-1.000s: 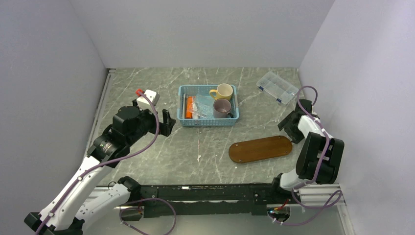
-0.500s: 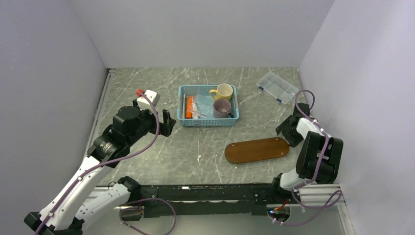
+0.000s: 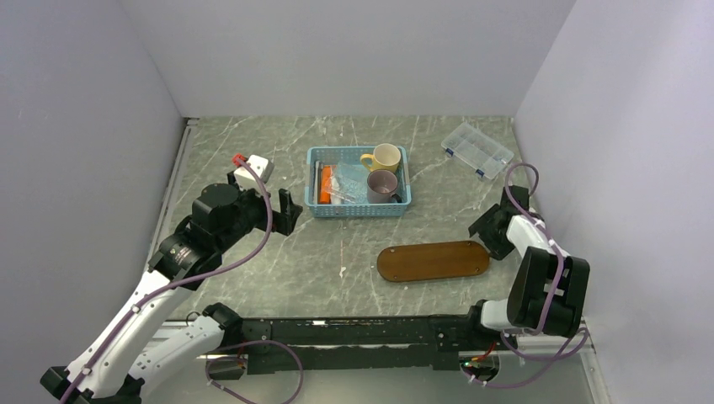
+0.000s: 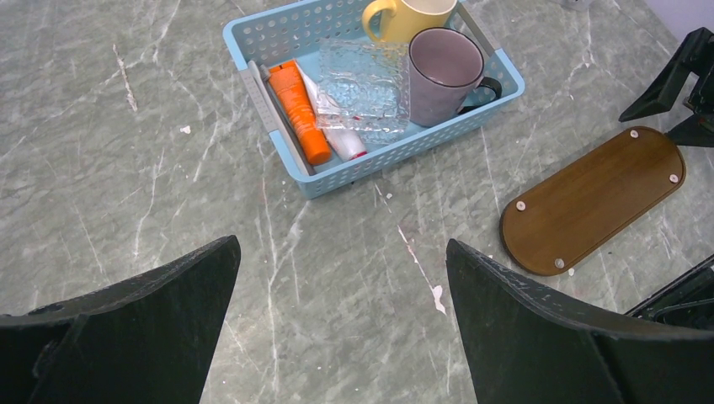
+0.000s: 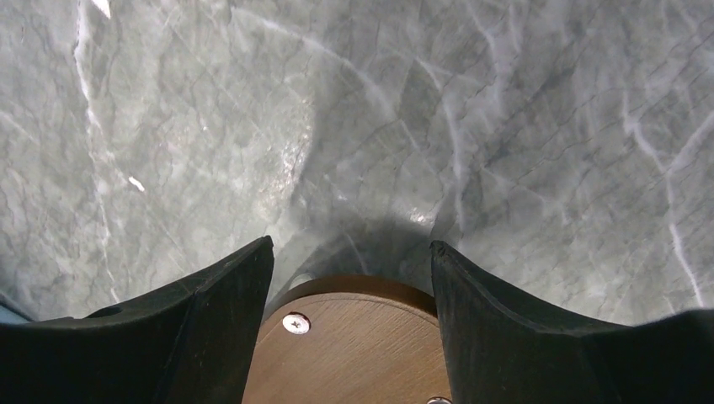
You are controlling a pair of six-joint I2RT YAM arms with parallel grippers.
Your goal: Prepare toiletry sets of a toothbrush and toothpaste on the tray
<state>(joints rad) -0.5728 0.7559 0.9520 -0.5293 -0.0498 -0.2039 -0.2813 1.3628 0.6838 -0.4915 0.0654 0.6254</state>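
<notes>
Right fingers [image 5: 210, 328] straddle the end of the tray [image 5: 354, 353], being placed near the basket [image 4: 421, 143]; left fingers [image 4: 151, 311] spread wide, toothbrush [image 4: 271, 118] pickup expected next.

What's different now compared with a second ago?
The tray slid leftward and turned more level, with the right end effector straddling its right end and moving along. The left end effector, blue basket and clear box stayed put.

The top view looks down over the whole desk [image 3: 354, 244]. The left wrist view faces the basket [image 4: 404, 147] and tray [image 4: 589, 202] from some way off; the right wrist view sits close over the tray's end.
</notes>
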